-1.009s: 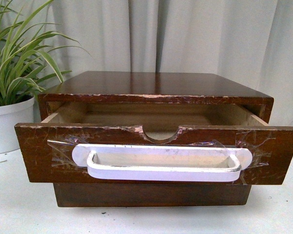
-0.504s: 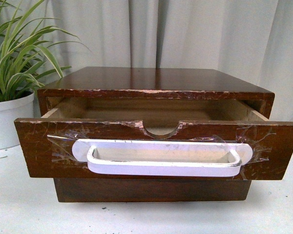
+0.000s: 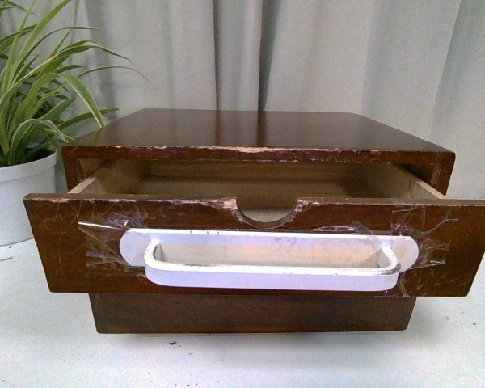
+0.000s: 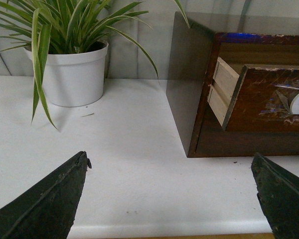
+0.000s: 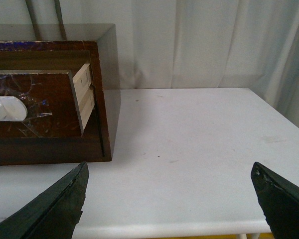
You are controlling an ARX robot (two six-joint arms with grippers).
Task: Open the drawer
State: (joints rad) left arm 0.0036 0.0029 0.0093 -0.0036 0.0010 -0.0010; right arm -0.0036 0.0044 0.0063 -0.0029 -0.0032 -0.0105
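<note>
Since the dark brown wooden drawer [image 3: 259, 246] with its long white handle [image 3: 268, 260] taped on is already sticking well out of the small dark wooden cabinet [image 3: 255, 133], I'd call this pretty much done. You can see the pale bare wood inside, with the half-round notch in the chipped rim dead centre. It sits in the middle of the scene, near the camera.

Compared with a second ago, the whole cabinet sits a touch higher in the front view, more of its top shows and the plant has slid a bit too, so my guess is the camera moved, not the drawer. It hasn't come out noticeably further, so probably no more pulling is needed.

Neither arm is touching anything. The left gripper [image 4: 172, 199] has its fingers spread wide apart and empty, off the cabinet's left corner. Same for the right gripper [image 5: 169, 201], wide apart near the right corner.

Everything stands on a plain white table [image 5: 199, 149] with a few dark specks. A striped green plant in a white pot [image 3: 16, 198] stands far left, and pale grey curtains [image 3: 307, 56] hang behind it all.
</note>
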